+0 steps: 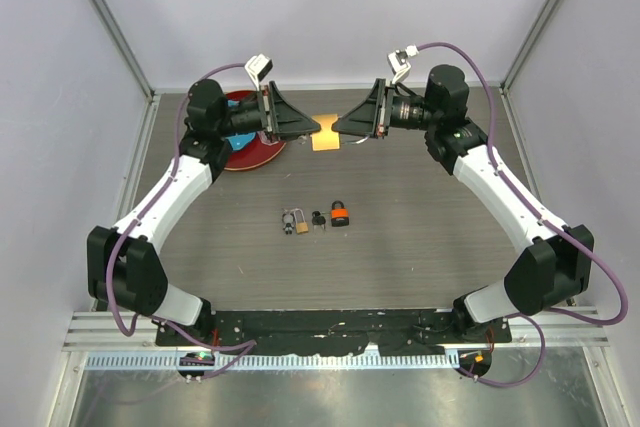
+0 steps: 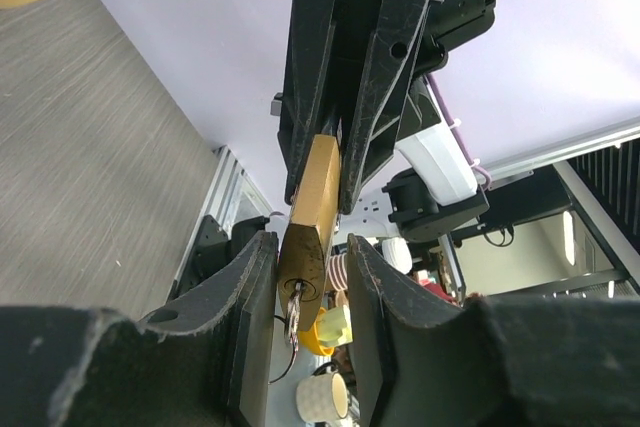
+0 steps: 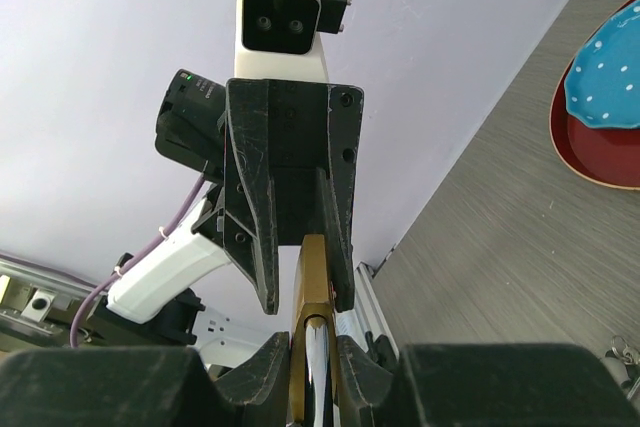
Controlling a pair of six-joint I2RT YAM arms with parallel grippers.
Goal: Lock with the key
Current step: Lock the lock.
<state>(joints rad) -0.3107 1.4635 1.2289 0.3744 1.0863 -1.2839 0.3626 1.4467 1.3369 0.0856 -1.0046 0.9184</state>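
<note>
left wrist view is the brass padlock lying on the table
No, the brass padlock is up in the air between the right gripper and the left gripper.

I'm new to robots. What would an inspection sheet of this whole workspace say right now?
Surface: grey wood-grain table.
Job's things: brass padlock held in the air between the two arms; what looks like a key hangs at its end.
Clutter: small padlock, loose keys and red padlock lie mid-table; red plate under the left arm.
Grippers: left claw part open around the brass padlock, right claw shut on it.
Cables: purple cables along each arm; no snag seen.
Surroundings: pale walls, metal frame.
</note>
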